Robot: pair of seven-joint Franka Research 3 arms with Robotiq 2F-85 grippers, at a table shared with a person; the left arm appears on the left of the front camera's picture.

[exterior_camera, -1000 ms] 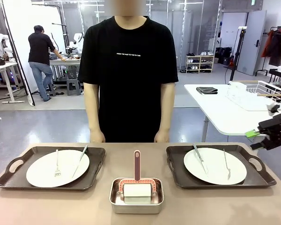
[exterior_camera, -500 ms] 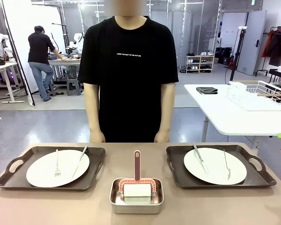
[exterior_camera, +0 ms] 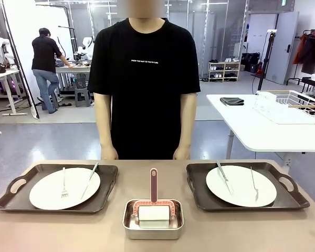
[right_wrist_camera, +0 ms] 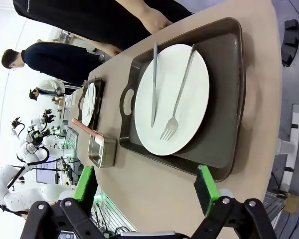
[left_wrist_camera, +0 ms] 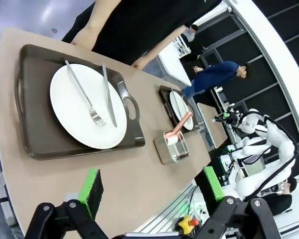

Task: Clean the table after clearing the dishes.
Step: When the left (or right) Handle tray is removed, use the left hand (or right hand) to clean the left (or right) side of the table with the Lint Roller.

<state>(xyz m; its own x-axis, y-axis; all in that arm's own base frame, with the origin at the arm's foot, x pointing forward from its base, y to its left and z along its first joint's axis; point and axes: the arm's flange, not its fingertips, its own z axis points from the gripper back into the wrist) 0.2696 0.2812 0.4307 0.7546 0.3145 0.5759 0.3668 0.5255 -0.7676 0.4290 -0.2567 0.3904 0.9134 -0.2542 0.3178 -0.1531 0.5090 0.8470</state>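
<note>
DISHES WAIT, ARMS POISED: the dishes [exterior_camera: 241, 186] are not yet cleared. The left gripper [left_wrist_camera: 152, 185] hangs wide open and empty over the tan table [left_wrist_camera: 134, 174], w/ a white plate [left_wrist_camera: 88, 105] on its dark tray [left_wrist_camera: 32, 119] just ahead of the pads. The right gripper [right_wrist_camera: 145, 190] is likewise spread and empty, w/ a second plate [right_wrist_camera: 172, 99] and second tray [right_wrist_camera: 226, 89] ahead. Fork and knife lie side by side on each glossy round plate, prob. so each tray lifts out whole by its cut-out handles. Farther off, btwn the trays, a small steel pan [exterior_camera: 153, 233] holds a pink-handled roller [exterior_camera: 153, 212], apparently for wiping. Tabletop is matte and round-cornered.
</note>
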